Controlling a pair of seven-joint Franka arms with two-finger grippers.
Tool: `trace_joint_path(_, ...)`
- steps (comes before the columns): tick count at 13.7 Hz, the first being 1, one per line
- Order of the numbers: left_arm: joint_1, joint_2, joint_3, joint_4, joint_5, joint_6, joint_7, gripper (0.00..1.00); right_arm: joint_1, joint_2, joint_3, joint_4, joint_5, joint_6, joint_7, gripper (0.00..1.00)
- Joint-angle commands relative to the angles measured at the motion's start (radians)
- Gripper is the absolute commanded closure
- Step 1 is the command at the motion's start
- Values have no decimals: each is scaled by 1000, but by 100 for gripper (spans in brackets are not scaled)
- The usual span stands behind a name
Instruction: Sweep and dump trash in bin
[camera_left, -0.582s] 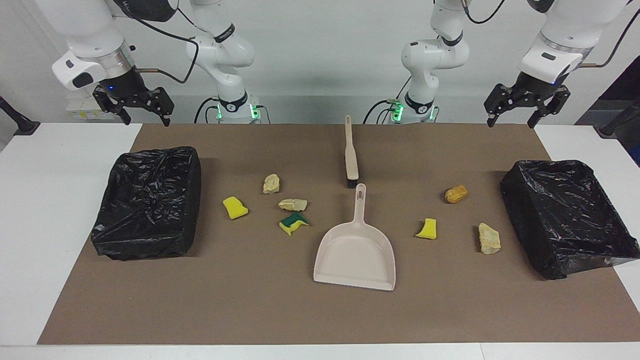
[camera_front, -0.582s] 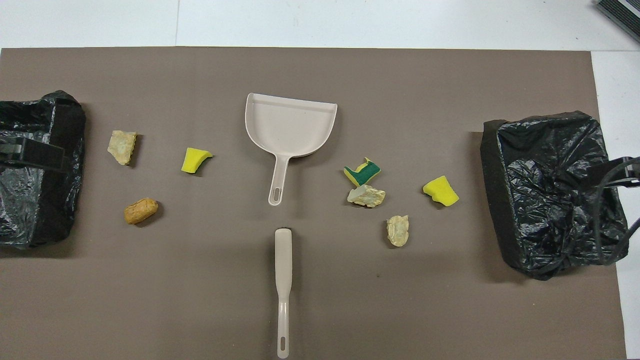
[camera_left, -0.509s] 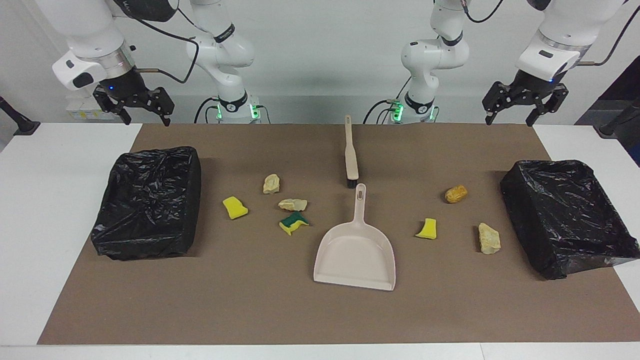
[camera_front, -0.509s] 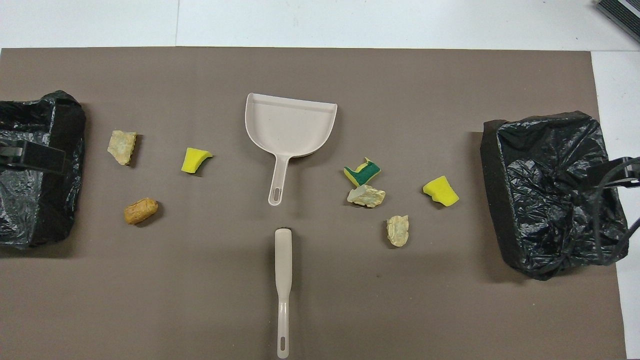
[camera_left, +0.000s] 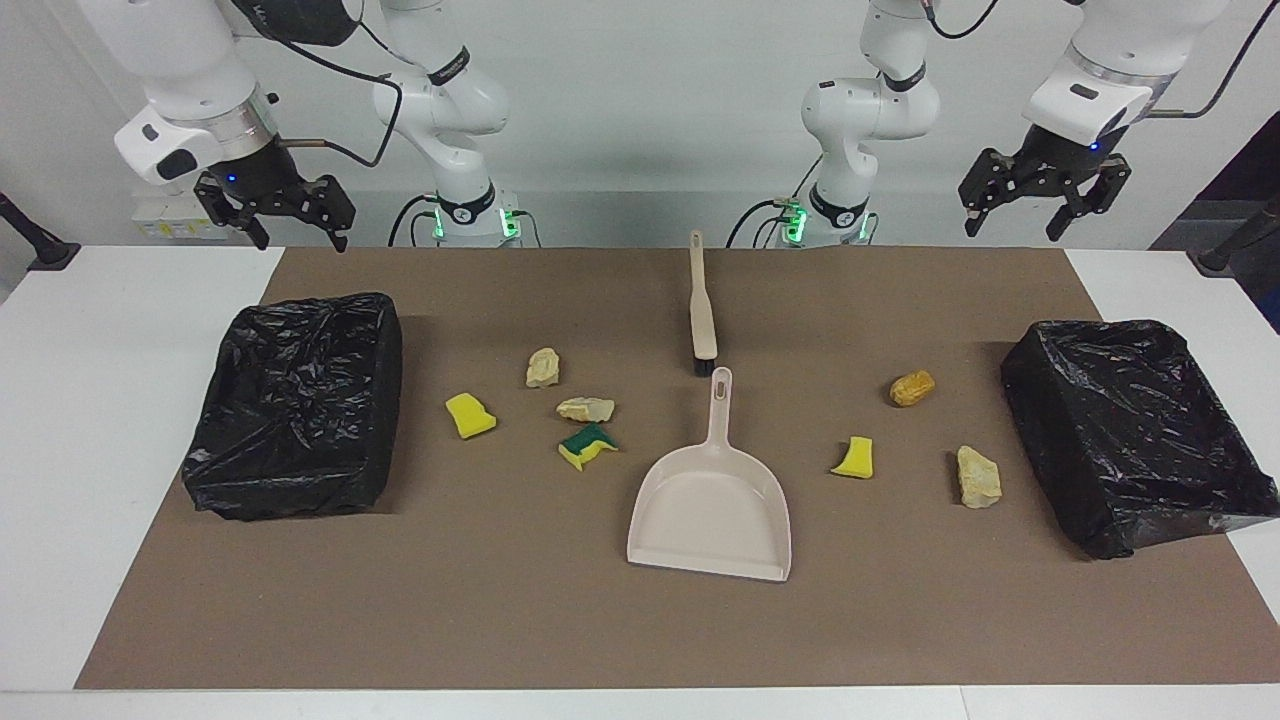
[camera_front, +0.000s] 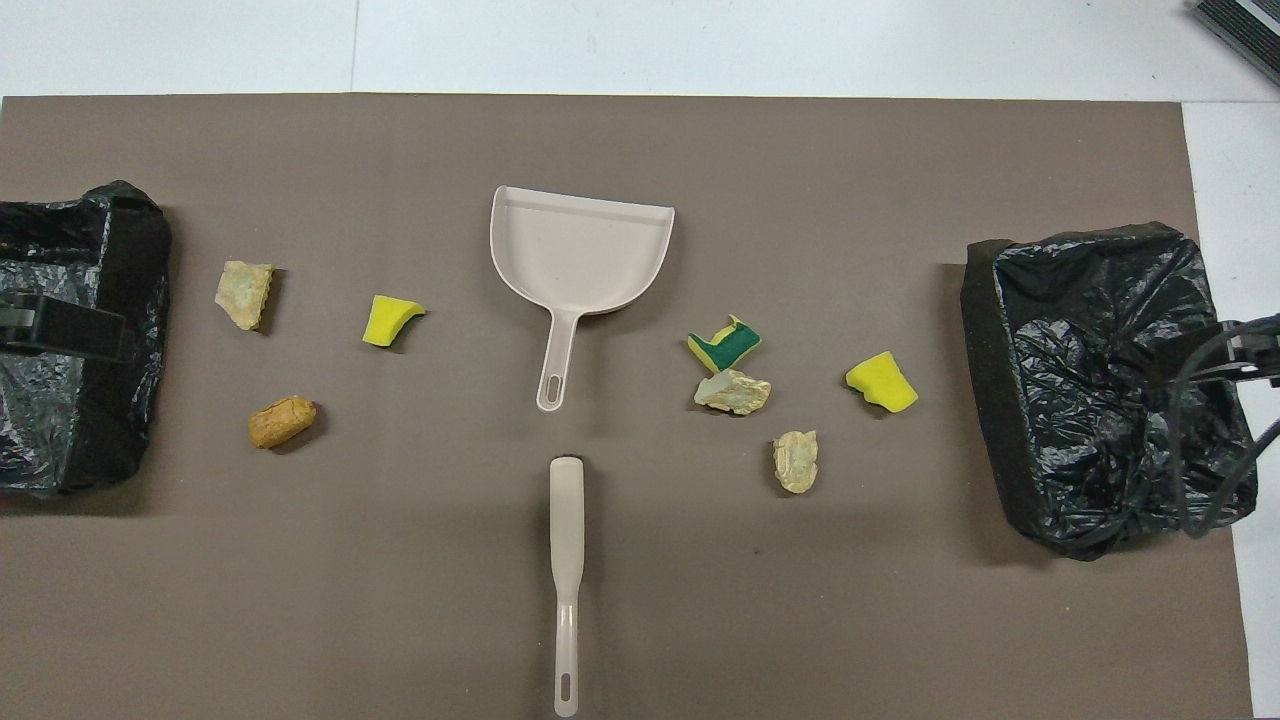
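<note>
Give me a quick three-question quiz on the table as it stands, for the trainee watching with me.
1. True or false: the dustpan already holds some trash.
2. How many trash scraps lie on the brown mat?
3. Which lies nearer to the robots: A, the brush, or B, the dustpan?

Key
1. False: the pan is empty, and the left gripper and right gripper both hang open in the air, holding nothing.
2. Seven: four toward the right arm's end, such as the green-and-yellow sponge, and three toward the left arm's end, such as the orange-brown lump.
3. A.
</note>
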Motion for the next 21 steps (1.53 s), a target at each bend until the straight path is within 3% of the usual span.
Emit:
trace_joint_path(1, -12, -30, 14, -29, -15, -2, 5, 0, 53, 18, 20, -18, -1, 26, 12, 0)
trace_joint_path(8, -24, -46, 1, -65, -16, 29, 3, 0, 169, 162, 25, -5, 51, 174, 97, 0)
trace_joint_path(11, -52, -127, -28, -209, -18, 53, 0, 0, 241, 211, 29, 0, 72, 235, 196, 0)
trace_joint_path(14, -52, -278, -141, -456, -45, 171, -44, 0, 274, 246, 29, 0, 131, 327, 251, 0)
trace_joint_path(16, -52, -339, -228, -583, -106, 216, -162, 0, 279, 259, 29, 0, 134, 355, 256, 0)
trace_joint_path(21, -52, -337, -373, -709, -128, 366, -282, 0, 281, 259, 29, -11, 132, 380, 256, 0)
